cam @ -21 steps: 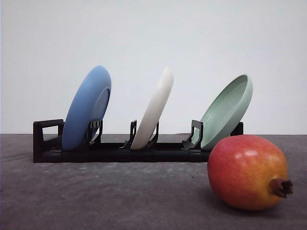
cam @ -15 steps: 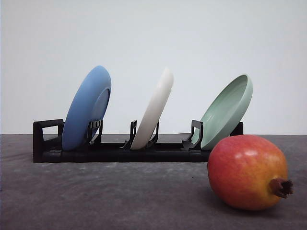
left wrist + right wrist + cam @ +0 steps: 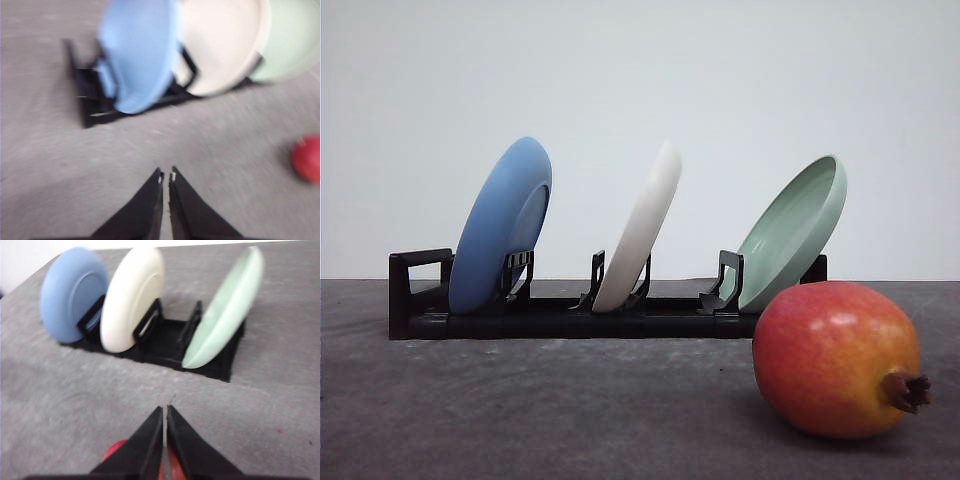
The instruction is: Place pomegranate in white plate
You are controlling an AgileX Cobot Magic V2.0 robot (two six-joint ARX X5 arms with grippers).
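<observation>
The grey, matte counter (image 3: pixel 540 410) carries a long black plastic plate rack (image 3: pixel 570 318) with three slots. A round blue plate (image 3: pixel 500 225) leans in the left slot, the wide matte off-white plate (image 3: pixel 640 228) stands on edge in the middle slot, and a pale green plate (image 3: pixel 792 232) tilts in the right slot; none of the plates holds anything. The round, glossy red-to-orange pomegranate (image 3: pixel 838 358) lies on the counter in front of the rack's right end, just before the green plate, its dark brown crown stub pointing right. It is well apart from the white plate.

In the left wrist view, the left pincer (image 3: pixel 166 177) hangs above bare counter in front of the blue plate, its black fingers drawn together with only a sliver between the tips, clamped on nothing. In the right wrist view, the right pincer (image 3: pixel 165 410) points toward the rack, its fingers likewise together and empty, with the pomegranate showing red beneath them.
</observation>
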